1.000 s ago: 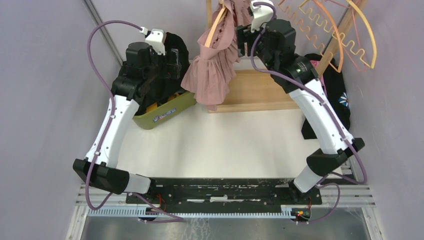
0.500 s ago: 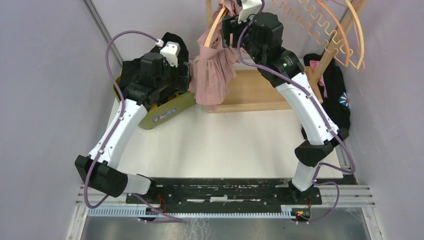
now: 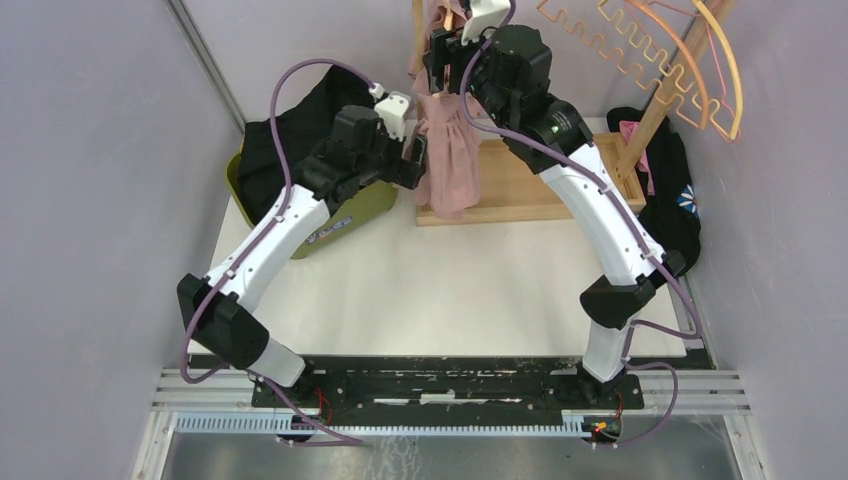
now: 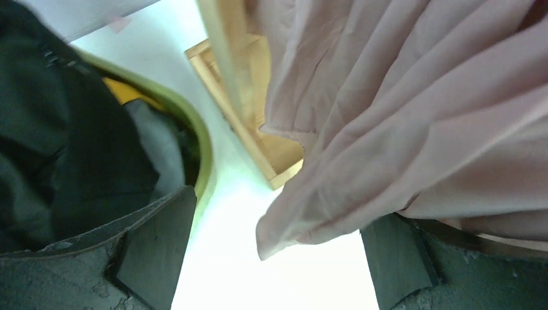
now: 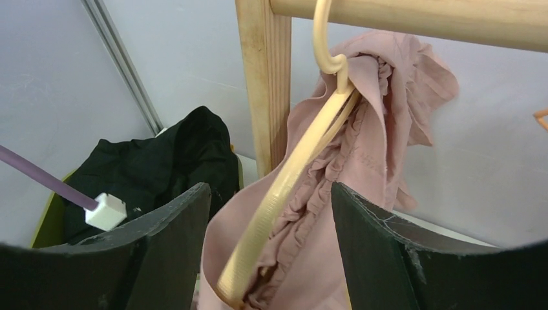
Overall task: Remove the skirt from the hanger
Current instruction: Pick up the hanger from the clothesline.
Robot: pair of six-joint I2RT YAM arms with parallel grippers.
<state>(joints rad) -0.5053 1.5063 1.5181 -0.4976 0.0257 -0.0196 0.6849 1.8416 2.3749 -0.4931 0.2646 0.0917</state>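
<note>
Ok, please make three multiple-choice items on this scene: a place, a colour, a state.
1. Where is the hook of the hanger? A over the wooden rail; B lying flat; C hanging free.
2. What colour is the skirt? A black; B pink; C green.
3. How is the right gripper? A shut; B open; C out of view.
Answers: 1 A, the hook curls over the rail; 2 B, its ruffled cloth is pink; 3 B, its fingers stand apart, one on either side of the hanger.
</note>
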